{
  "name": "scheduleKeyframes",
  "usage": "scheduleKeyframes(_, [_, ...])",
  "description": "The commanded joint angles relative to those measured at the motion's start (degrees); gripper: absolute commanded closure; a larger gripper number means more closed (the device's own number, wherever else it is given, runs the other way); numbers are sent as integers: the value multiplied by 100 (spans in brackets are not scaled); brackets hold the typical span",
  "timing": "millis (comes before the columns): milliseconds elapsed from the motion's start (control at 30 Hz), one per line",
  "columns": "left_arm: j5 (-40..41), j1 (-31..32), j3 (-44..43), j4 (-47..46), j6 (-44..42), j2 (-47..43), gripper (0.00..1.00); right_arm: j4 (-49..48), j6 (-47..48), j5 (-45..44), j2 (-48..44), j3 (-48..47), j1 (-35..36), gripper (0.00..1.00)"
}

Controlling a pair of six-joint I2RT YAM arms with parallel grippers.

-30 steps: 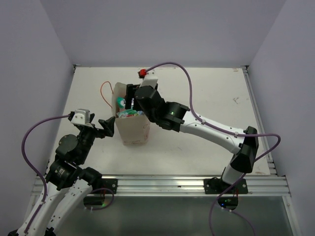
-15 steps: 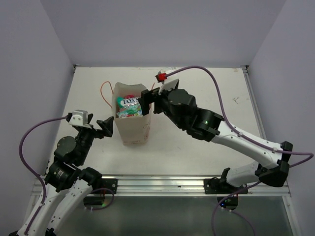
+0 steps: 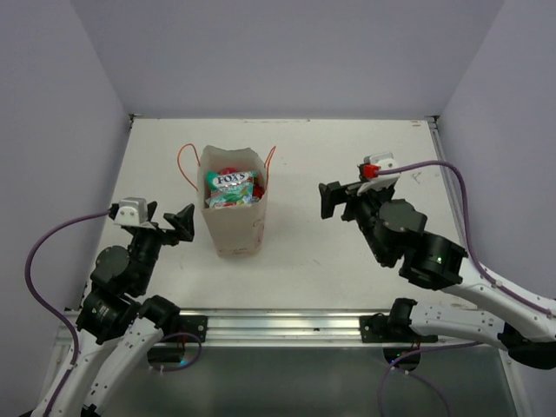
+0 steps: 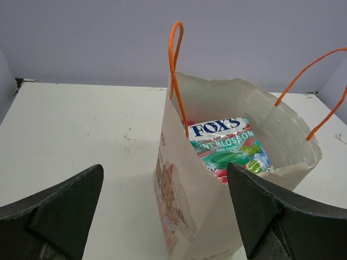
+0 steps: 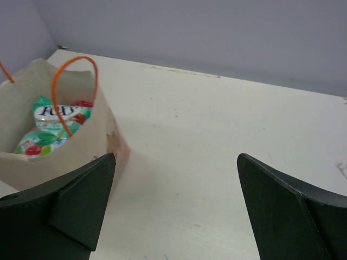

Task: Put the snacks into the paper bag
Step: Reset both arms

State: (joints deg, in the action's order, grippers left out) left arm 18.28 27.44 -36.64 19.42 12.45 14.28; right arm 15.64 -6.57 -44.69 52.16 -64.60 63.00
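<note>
black left end effector [image 4: 165, 169] spread wide, empty, right end effector [image 5: 176, 157] too

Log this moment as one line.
paper bag: upright | snacks: inside bag | left gripper: open, near bag, not touching | right gripper: open, away from bag

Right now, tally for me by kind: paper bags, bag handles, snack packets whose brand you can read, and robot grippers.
Cream paper bag with pinkish cartoon print: 1
Thin orange cord handles: 2
Teal-white shiny FOX'S packet, brand readable: 1
Black two-finger grippers: 2 (left gripper, right gripper, both open)
Total: 6
</note>
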Motion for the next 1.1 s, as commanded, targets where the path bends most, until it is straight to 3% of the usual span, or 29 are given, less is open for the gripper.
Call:
scheduleKeyframes(0, [166, -11, -10, -70, -5, -31, 0, 255, 42, -926, -618, 421, 19, 1])
scheduleKeyframes(400, [571, -11, -194, 272, 179, -101, 0, 1301, -546, -1956, -2665, 1582, 10, 1])
scheduleKeyframes(700, [878, -11, -300, 580, 451, -207, 0, 2672, -952, -1833, -3001, 1125, 19, 2])
scheduleKeyframes(1067, [1186, -11, -150, 510, 364, -347, 0, 2505, -749, -1701, -3554, 1591, 19, 1])
